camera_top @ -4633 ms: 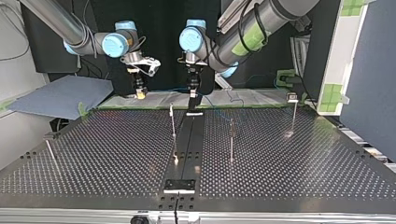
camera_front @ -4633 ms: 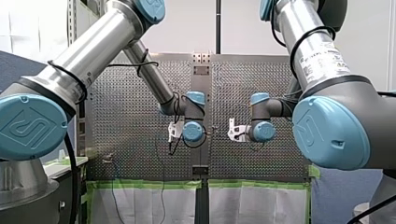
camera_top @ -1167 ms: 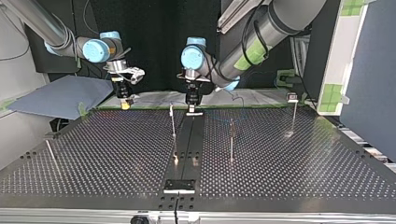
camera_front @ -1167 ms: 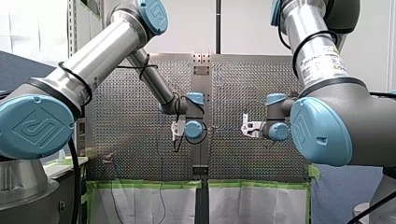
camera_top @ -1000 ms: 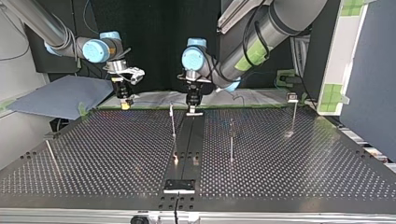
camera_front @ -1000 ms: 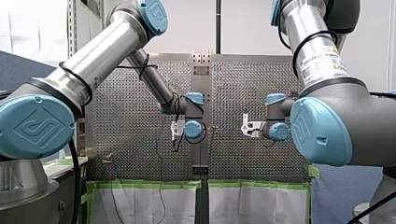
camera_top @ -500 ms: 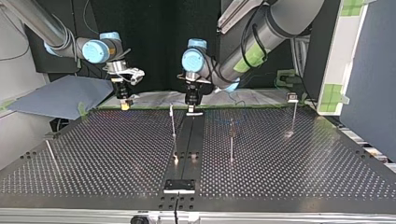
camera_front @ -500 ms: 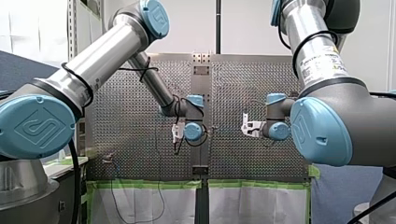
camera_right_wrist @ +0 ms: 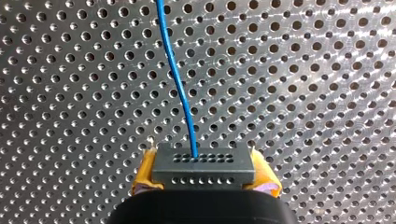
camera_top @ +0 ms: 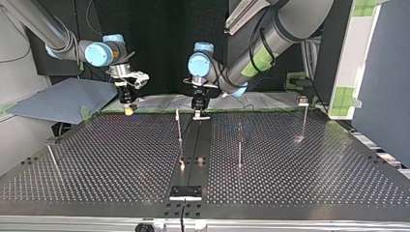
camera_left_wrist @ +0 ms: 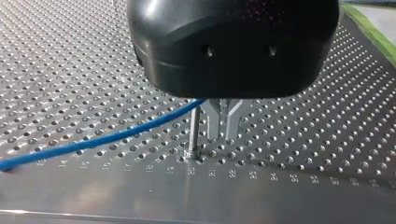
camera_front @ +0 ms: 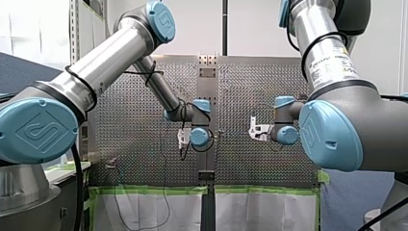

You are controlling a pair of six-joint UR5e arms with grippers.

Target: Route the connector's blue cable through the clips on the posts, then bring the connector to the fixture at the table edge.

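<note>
In the right wrist view my right gripper [camera_right_wrist: 203, 176] is shut on the grey connector [camera_right_wrist: 203, 161], yellow pads [camera_right_wrist: 145, 173] on both its sides. The blue cable [camera_right_wrist: 180, 79] leaves the connector's face and runs ahead over the perforated plate. In the left wrist view my left gripper [camera_left_wrist: 222, 136] has its metal fingers together just above the plate, beside a thin post [camera_left_wrist: 193, 130]. The blue cable [camera_left_wrist: 93, 144] runs up past that post to the fingers' base. In the top view my right gripper [camera_top: 128, 109] hangs at the far left edge, my left gripper [camera_top: 198, 111] at the far middle.
Several thin posts stand on the table [camera_top: 300, 183] in the top view, among them a middle post [camera_top: 179, 126], another [camera_top: 239, 145] and one at the right [camera_top: 304, 118]. A black fixture [camera_top: 185, 192] sits at the near edge on the dark centre rail.
Over several seconds my right gripper has carried the connector toward the top view's left. In the last second my left arm has sunk slightly; the right arm has stayed still.
</note>
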